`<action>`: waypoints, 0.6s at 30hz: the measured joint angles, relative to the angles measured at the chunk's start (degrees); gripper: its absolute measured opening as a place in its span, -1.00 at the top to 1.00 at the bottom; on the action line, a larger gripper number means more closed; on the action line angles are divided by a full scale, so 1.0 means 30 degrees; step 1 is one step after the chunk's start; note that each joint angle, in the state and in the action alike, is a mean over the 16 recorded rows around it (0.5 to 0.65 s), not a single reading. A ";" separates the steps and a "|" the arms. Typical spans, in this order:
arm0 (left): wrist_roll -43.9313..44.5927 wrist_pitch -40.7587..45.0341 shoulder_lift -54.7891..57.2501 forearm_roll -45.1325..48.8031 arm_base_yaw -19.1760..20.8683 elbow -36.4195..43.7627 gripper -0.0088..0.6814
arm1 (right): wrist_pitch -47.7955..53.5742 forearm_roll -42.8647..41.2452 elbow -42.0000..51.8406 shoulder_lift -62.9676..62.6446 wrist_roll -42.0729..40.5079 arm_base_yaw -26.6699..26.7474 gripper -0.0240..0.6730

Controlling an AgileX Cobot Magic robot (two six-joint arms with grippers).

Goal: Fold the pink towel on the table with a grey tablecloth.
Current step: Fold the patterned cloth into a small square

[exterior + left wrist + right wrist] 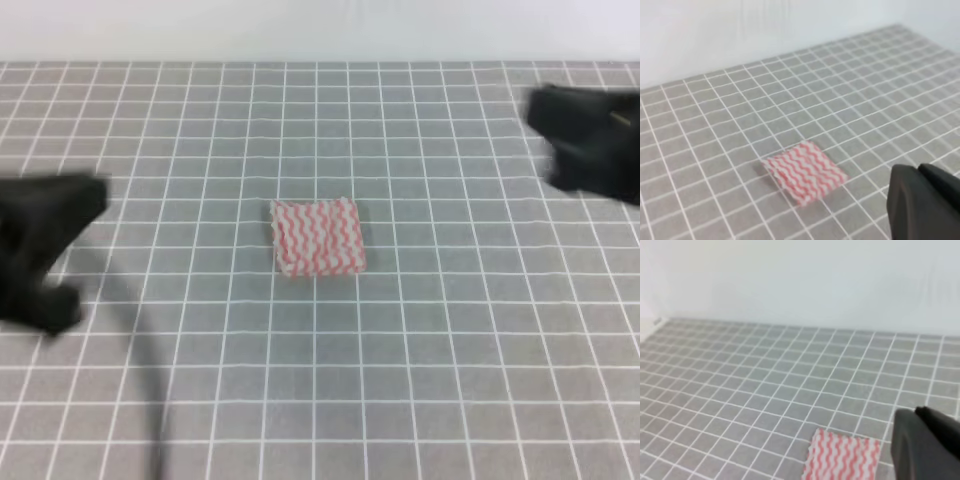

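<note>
The desk (480,380) is being covered by the grey tablecloth (200,120). Bunching of it is being risked if cloth beneath is pinched. The pink towel (318,237), a compact, apparently folded rectangle, is lying mid-desk. The left fingers (45,250) and right fingers (585,140) are blurred; their state cannot be told.

Beyond my table's far edge I see only a plain white wall (805,275), pale, bare and evenly lit across all views
</note>
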 joint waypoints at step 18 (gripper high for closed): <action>-0.7111 0.6274 -0.8501 0.5613 -0.0001 0.5124 0.97 | 0.0206 -0.0131 0.6354 -1.0914 -0.0030 0.0011 0.98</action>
